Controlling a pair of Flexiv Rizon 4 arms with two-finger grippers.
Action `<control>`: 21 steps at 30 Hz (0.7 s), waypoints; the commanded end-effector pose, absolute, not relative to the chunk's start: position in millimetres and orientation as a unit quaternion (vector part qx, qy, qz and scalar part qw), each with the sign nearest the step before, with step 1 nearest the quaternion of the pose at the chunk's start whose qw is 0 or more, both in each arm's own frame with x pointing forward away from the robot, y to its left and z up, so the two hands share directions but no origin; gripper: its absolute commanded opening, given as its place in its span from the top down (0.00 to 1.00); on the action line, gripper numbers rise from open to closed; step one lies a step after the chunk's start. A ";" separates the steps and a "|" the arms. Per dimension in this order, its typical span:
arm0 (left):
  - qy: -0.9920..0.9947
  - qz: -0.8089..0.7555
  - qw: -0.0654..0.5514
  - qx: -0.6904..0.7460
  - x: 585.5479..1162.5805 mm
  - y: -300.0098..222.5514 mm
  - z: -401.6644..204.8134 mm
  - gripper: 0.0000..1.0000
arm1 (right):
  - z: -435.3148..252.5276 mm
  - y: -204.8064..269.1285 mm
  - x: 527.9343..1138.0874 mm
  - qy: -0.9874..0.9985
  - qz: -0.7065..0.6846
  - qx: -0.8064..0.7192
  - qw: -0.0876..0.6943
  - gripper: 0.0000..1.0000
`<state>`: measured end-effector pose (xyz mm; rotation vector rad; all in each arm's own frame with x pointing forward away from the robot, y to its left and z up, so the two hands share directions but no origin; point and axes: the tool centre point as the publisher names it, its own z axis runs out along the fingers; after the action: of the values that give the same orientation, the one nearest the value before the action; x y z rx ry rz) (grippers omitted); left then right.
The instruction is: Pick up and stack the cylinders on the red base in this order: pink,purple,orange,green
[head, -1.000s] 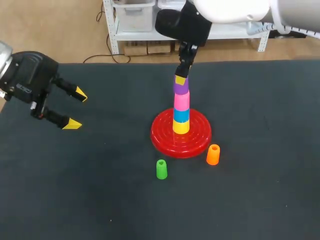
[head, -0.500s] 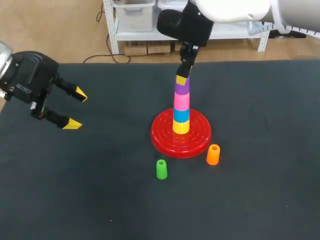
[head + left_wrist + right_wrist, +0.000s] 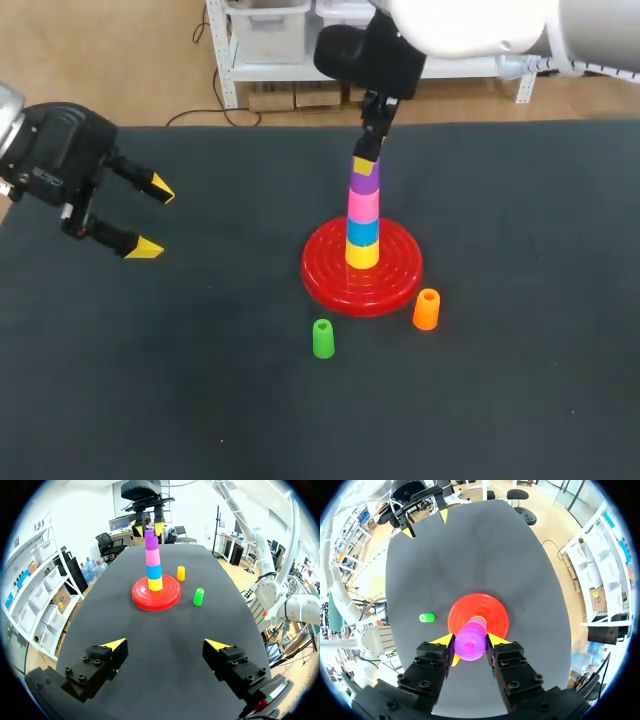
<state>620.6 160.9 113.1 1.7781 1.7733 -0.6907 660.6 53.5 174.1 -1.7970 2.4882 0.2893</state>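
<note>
— Right gripper?
— Found closed narrowly on the purple cylinder, pinched from both sides. Saw that cylinder seated atop the pink cylinder, with a blue cylinder and a yellow cylinder under it, all straight below the jaws on the red base.
— Left gripper?
— Hung spread wide, gripping nothing. Saw the tower far ahead of its jaws.
— Room to move?
— Counted a broad stretch of black table between the left jaws and the base. Spotted the orange cylinder just beside the base's rim and the green cylinder near it, both low beneath the right jaws, with more table beyond them to the near edge.
— Writing?
— Made out only a small pale mark on the left gripper's housing, too small to read.
</note>
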 end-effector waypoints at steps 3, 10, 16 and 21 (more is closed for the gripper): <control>0.656 -0.255 0.266 0.658 620.7 161.0 112.5 0.00 | 166.4 59.1 661.3 0.806 0.081 -0.586 0.018 1.00; 0.656 -0.255 0.266 0.658 620.7 161.0 112.5 0.00 | 158.9 60.0 659.4 0.806 0.079 -0.586 0.011 1.00; 0.656 -0.255 0.266 0.658 620.7 161.0 112.5 0.00 | 168.2 55.7 657.5 0.814 0.070 -0.575 0.040 0.00; 0.656 -0.255 0.266 0.658 620.7 161.0 112.5 0.00 | 182.6 50.5 654.7 0.817 0.056 -0.571 0.063 0.00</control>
<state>620.7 160.9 113.1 1.7780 1.7733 -0.6908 669.6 59.0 176.4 -1.7595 2.5013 0.2056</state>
